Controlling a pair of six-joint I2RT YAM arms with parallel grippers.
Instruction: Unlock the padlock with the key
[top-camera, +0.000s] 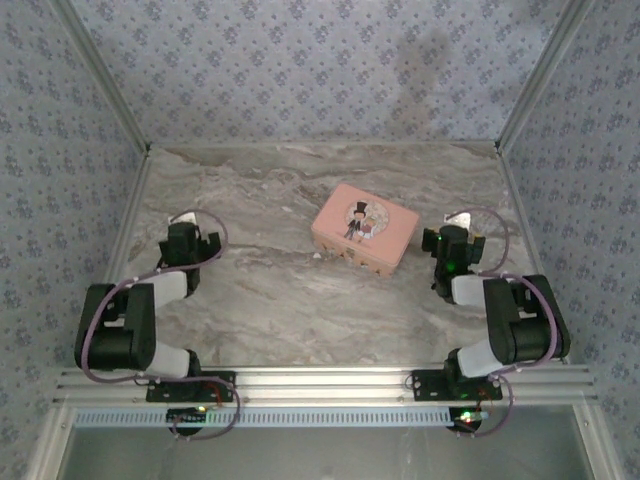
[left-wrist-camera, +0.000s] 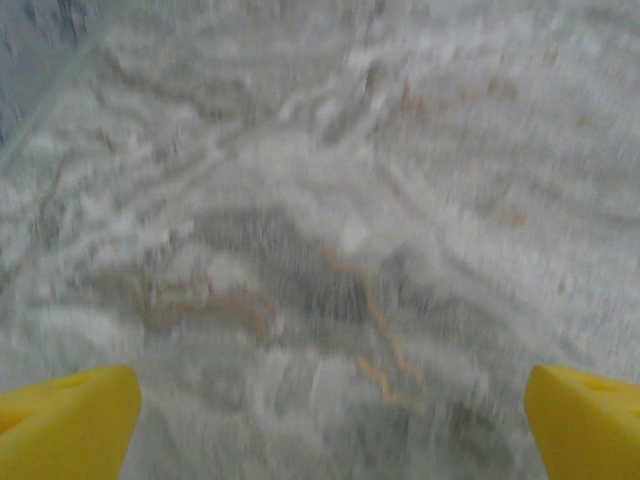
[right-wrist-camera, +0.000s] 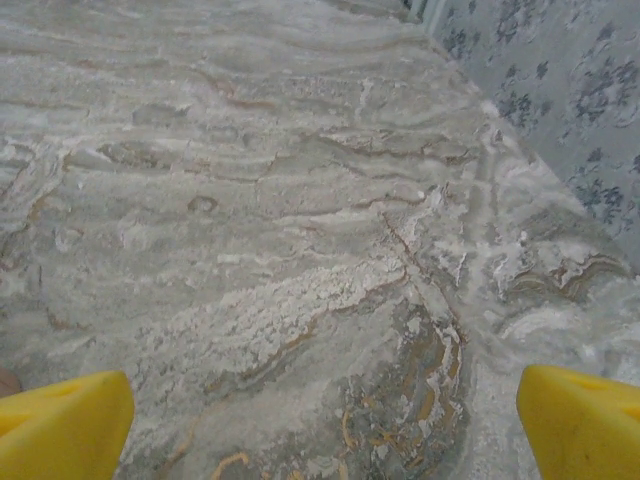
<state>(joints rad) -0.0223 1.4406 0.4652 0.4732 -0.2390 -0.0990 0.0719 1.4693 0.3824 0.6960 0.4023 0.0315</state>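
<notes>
A pink box (top-camera: 365, 228) with a cartoon couple on its lid lies on the marble table, right of centre. The padlock is too small to make out on its near side. A tiny pale speck (top-camera: 318, 255) beside the box's near-left corner may be the key. My left gripper (top-camera: 190, 230) hovers far left of the box. In the left wrist view, which is blurred, this gripper (left-wrist-camera: 330, 425) is open, with bare marble between its yellow fingertips (left-wrist-camera: 70, 420). My right gripper (top-camera: 455, 240) sits just right of the box. The right wrist view shows it (right-wrist-camera: 325, 425) open over bare marble.
Patterned walls with metal corner posts (top-camera: 525, 90) close in the table on three sides. The table's right edge meets the wall (right-wrist-camera: 560, 90) close to my right gripper. An aluminium rail (top-camera: 320, 380) carries both arm bases at the near edge.
</notes>
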